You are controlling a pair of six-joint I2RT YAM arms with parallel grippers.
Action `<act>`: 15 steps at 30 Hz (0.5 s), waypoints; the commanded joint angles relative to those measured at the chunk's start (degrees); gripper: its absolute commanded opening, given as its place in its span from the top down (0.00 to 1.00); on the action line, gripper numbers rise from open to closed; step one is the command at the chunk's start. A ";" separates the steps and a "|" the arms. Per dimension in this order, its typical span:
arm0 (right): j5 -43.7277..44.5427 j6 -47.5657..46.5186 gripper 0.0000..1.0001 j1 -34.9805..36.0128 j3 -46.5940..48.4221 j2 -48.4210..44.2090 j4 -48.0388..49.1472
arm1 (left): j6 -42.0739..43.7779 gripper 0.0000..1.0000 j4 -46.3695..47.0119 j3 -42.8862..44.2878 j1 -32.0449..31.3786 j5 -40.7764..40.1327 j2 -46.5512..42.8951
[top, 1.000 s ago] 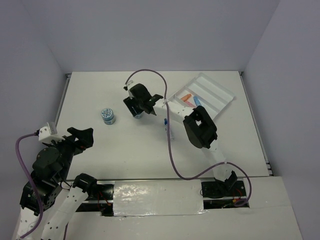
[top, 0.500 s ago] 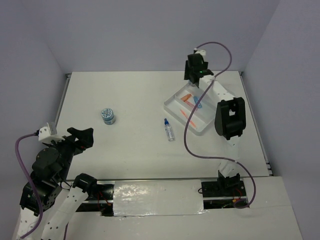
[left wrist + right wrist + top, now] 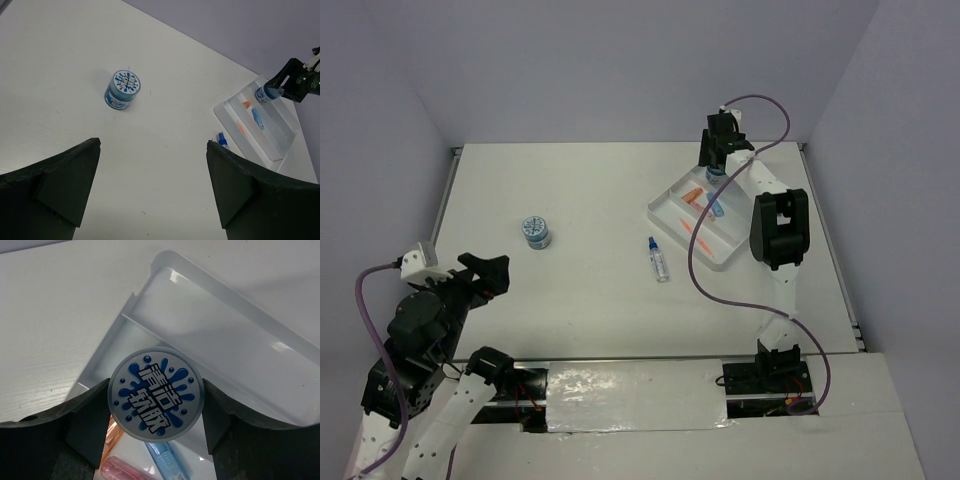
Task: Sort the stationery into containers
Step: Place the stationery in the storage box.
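Blue-patterned tub (image 3: 156,391) pinched in my right gripper (image 3: 156,410), hovering over the tray (image 3: 240,340) to drop clear of the markers (image 3: 120,467); left gripper (image 3: 152,185) open, empty

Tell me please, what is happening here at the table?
The right fingers grip a blue-patterned tub above the tray, not released yet. A few small pieces lie in the tray. A second tub and a bottle are on the table. The left fingers are open and hold nothing.
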 commanded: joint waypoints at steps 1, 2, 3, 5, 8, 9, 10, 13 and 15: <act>0.05 -0.02 1.00 0.04 4.93 0.80 1.94 | 1.61 0.01 3.11 -0.17 0.43 0.96 0.66; 0.23 -0.02 0.97 0.13 5.55 1.50 1.50 | 1.61 0.01 3.19 -0.17 0.43 0.96 0.74; 0.49 -0.02 0.92 0.13 6.17 1.59 0.89 | 1.70 0.01 3.20 -0.17 0.43 0.96 0.66; 0.84 0.07 0.82 0.04 6.00 1.59 0.88 | 1.70 0.01 3.20 -0.17 0.52 1.14 0.65; 0.58 0.07 0.68 -0.05 5.65 1.50 0.71 | 1.79 0.01 3.28 -0.08 0.52 1.40 0.83; 0.67 0.07 0.66 -0.13 5.99 1.59 0.27 | 1.88 0.01 3.28 -0.08 0.52 1.40 0.83; 0.58 0.16 0.56 -0.31 6.17 1.85 0.01 | 1.88 0.01 3.28 -0.08 0.60 1.49 0.83; 1.10 0.77 0.30 -0.31 7.05 2.20 -1.57 | 1.88 0.01 3.37 -0.17 0.69 1.58 0.74; 0.93 1.03 0.06 -0.31 6.97 1.59 -2.28 | 1.97 0.01 3.37 -0.17 0.69 1.49 0.74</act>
